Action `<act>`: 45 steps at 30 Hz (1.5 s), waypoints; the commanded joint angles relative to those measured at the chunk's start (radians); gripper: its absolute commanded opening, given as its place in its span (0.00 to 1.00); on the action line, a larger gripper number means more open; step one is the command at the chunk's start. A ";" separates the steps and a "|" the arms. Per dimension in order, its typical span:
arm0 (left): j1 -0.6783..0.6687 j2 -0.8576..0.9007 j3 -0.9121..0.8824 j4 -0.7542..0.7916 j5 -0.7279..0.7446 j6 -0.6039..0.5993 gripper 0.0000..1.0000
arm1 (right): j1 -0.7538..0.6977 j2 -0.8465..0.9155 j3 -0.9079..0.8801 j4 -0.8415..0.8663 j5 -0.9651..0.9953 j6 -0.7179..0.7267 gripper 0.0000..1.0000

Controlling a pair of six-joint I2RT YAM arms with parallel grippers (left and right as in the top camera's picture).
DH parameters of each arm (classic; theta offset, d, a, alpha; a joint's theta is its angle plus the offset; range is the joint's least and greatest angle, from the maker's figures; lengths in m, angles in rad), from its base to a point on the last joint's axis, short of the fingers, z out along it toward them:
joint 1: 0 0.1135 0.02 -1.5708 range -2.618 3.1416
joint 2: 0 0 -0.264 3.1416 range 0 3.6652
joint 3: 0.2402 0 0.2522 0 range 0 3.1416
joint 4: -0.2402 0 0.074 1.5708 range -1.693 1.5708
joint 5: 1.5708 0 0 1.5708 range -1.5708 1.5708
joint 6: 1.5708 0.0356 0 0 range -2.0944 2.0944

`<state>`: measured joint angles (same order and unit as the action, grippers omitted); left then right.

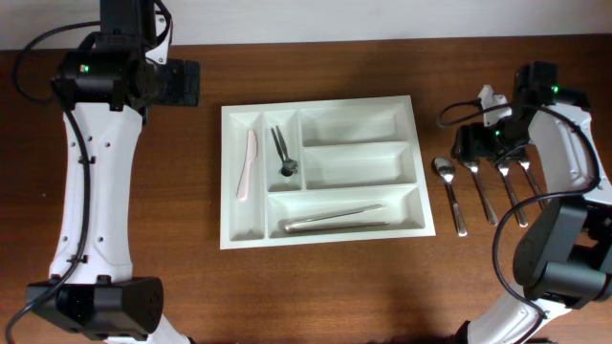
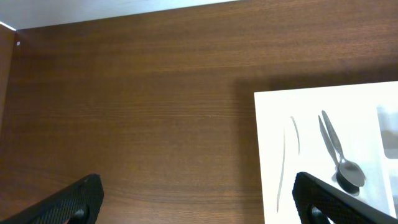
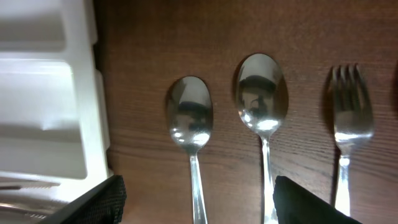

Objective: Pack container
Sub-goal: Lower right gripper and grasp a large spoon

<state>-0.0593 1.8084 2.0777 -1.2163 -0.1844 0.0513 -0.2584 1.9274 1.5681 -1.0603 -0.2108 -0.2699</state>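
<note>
Well, white container (image 1: 356, 166) holds knife (image 1: 247, 164); fork (image 3: 351, 102) outside.

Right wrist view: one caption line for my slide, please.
Two metal spoons and a metal fork on a brown wooden table beside a white plastic tray.

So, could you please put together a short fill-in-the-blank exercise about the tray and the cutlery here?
1. The container has ___ compartments.
2. In the right wrist view, the smaller spoon and the larger spoon lie beside a ___.
3. The left tool and the right tool are both ___.
Missing words: five; fork; open.
</note>
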 commanded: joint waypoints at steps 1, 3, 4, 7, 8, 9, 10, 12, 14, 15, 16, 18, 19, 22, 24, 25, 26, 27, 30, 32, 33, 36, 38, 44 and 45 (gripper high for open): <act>0.002 -0.006 0.008 -0.001 -0.007 -0.014 0.99 | 0.005 0.013 -0.068 0.032 0.005 -0.007 0.77; 0.002 -0.006 0.008 -0.001 -0.006 -0.014 0.99 | 0.005 0.013 -0.105 0.062 0.005 -0.007 0.74; 0.002 -0.006 0.008 -0.001 -0.006 -0.014 0.99 | 0.005 0.013 -0.125 0.082 0.005 -0.007 0.73; 0.002 -0.006 0.008 -0.001 -0.006 -0.014 0.99 | 0.005 0.013 -0.183 0.141 0.005 -0.007 0.72; 0.002 -0.006 0.008 -0.001 -0.006 -0.014 0.99 | 0.005 0.013 -0.196 0.154 0.005 -0.007 0.71; 0.002 -0.006 0.008 -0.001 -0.007 -0.014 0.99 | 0.005 0.013 -0.216 0.176 0.005 -0.007 0.70; 0.002 -0.006 0.008 -0.001 -0.006 -0.014 0.99 | 0.005 0.013 -0.227 0.187 0.005 -0.007 0.69; 0.002 -0.006 0.008 -0.001 -0.006 -0.014 0.99 | 0.006 0.013 -0.251 0.209 0.005 -0.007 0.64; 0.002 -0.006 0.008 -0.001 -0.006 -0.014 0.99 | 0.010 0.013 -0.264 0.222 0.005 -0.007 0.60; 0.002 -0.006 0.008 -0.001 -0.006 -0.014 0.99 | 0.014 0.013 -0.269 0.230 0.005 -0.007 0.60; 0.002 -0.006 0.008 -0.001 -0.006 -0.014 0.99 | 0.018 0.013 -0.273 0.235 0.005 -0.008 0.59; 0.002 -0.006 0.008 -0.001 -0.006 -0.014 0.99 | 0.031 0.013 -0.281 0.246 0.005 -0.013 0.58; 0.002 -0.006 0.008 -0.001 -0.006 -0.014 0.99 | 0.037 0.013 -0.287 0.251 0.006 -0.017 0.57; 0.002 -0.006 0.008 -0.001 -0.006 -0.014 0.99 | 0.065 0.013 -0.305 0.269 0.013 -0.042 0.57; 0.002 -0.006 0.008 -0.001 -0.006 -0.014 0.99 | 0.080 0.013 -0.314 0.283 0.042 -0.041 0.57; 0.002 -0.006 0.008 -0.001 -0.006 -0.014 0.99 | 0.089 0.013 -0.317 0.290 0.062 -0.041 0.57; 0.002 -0.006 0.008 -0.001 -0.006 -0.014 0.99 | 0.092 0.013 -0.319 0.291 0.078 -0.041 0.57; 0.002 -0.006 0.008 -0.001 -0.006 -0.014 0.99 | 0.096 0.013 -0.319 0.294 0.098 -0.041 0.56; 0.002 -0.006 0.008 -0.001 -0.006 -0.014 0.99 | 0.093 0.013 -0.319 0.300 0.119 -0.040 0.51; 0.002 -0.006 0.008 -0.001 -0.006 -0.014 0.99 | 0.087 0.013 -0.319 0.302 0.119 -0.040 0.45; 0.002 -0.006 0.008 -0.001 -0.006 -0.014 0.99 | 0.083 0.013 -0.319 0.303 0.121 -0.040 0.44; 0.002 -0.006 0.008 -0.001 -0.006 -0.014 0.99 | 0.079 0.014 -0.319 0.307 0.126 -0.040 0.44; 0.002 -0.006 0.008 -0.001 -0.006 -0.014 0.99 | 0.080 0.018 -0.319 0.310 0.126 -0.040 0.44; 0.002 -0.006 0.008 -0.001 -0.006 -0.014 0.99 | 0.082 0.062 -0.319 0.310 0.120 -0.040 0.44; 0.002 -0.006 0.008 -0.001 -0.006 -0.014 0.99 | 0.082 0.075 -0.319 0.309 0.117 -0.040 0.43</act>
<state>-0.0593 1.8084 2.0777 -1.2163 -0.1844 0.0513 -0.1741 1.9579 1.2564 -0.7532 -0.1013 -0.3042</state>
